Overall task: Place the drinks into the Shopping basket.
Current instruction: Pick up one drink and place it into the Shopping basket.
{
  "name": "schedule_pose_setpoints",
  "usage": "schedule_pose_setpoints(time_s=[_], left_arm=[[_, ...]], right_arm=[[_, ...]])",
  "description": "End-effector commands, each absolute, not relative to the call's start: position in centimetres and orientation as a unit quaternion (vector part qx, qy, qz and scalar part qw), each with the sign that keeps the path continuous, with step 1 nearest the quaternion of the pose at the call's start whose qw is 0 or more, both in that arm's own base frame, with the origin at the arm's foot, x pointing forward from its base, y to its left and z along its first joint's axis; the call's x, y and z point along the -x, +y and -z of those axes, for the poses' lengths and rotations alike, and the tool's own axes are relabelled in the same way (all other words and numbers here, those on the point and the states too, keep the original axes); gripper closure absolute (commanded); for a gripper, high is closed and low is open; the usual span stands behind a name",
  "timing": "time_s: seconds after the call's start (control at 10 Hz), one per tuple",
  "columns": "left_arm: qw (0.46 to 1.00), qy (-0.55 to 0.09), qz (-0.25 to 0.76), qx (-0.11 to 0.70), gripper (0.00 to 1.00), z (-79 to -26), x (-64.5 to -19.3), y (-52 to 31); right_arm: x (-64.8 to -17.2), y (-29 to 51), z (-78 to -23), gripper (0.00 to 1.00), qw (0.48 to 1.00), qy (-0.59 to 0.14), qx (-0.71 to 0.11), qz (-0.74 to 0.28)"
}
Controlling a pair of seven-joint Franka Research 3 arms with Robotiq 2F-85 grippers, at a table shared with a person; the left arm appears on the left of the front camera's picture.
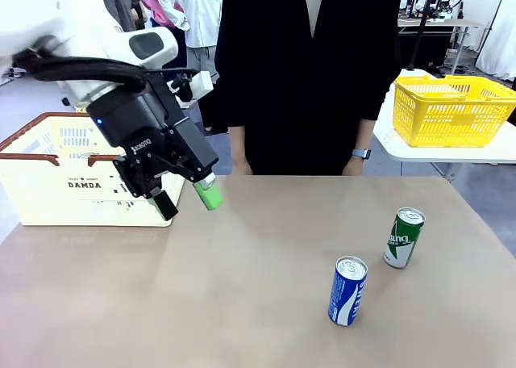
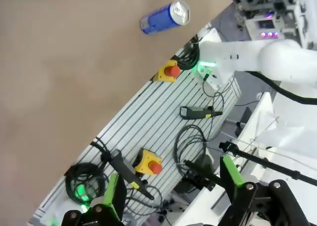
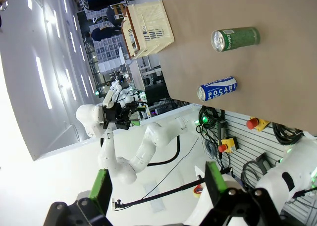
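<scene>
Left arm: the white arm reaches in from the left, its black wrist angled down and to the right.
Left tool: it hangs above the desk, just in front of the near right corner of the Shopping basket. Its two fingers are spread wide with nothing between them.
Right tool: its green-padded fingers are also spread and hold nothing. Both cans are well beyond them in the right wrist view.
Blue can: it stands upright on the right half of the desk, near the robot's edge and well apart from the left tool.
Green can: it stands upright a little farther back and to the right of the blue can, near it but not touching.
Shopping basket: the cream crate with a brown rim sits at the desk's far left.
Person: the person, dressed in black, stands at the far edge with arms down and hands at the desk's edge.
Yellow mesh basket: it sits on a separate white table behind, to the right.
</scene>
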State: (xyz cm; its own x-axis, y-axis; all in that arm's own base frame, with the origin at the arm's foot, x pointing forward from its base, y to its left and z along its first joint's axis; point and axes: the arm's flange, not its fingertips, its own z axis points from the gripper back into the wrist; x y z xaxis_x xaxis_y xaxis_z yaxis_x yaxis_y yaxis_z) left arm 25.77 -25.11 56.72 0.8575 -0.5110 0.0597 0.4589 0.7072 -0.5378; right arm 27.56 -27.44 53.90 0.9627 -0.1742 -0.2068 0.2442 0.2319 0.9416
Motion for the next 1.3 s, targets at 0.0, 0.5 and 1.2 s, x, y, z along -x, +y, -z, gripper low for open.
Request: schedule_pose_setpoints(time_s=[0.0, 0.5, 1.2], left_arm=[[0.921, 0.038, 0.276, 0.271, 0.0, -58.6, -24.2, -24.1], [0.956, 0.076, 0.203, 0.198, 0.0, -60.3, -25.4, -35.1], [0.997, 0.025, 0.056, 0.049, 0.0, -50.8, -25.3, -55.5]], right_arm=[[-27.5, -27.3, -54.3, 0.0, 0.782, 0.032, -0.607, 0.136], [-27.5, -27.3, -54.3, 0.0, 0.782, 0.032, -0.607, 0.136], [-27.5, -27.3, -54.3, 0.0, 0.782, 0.032, -0.607, 0.136]])
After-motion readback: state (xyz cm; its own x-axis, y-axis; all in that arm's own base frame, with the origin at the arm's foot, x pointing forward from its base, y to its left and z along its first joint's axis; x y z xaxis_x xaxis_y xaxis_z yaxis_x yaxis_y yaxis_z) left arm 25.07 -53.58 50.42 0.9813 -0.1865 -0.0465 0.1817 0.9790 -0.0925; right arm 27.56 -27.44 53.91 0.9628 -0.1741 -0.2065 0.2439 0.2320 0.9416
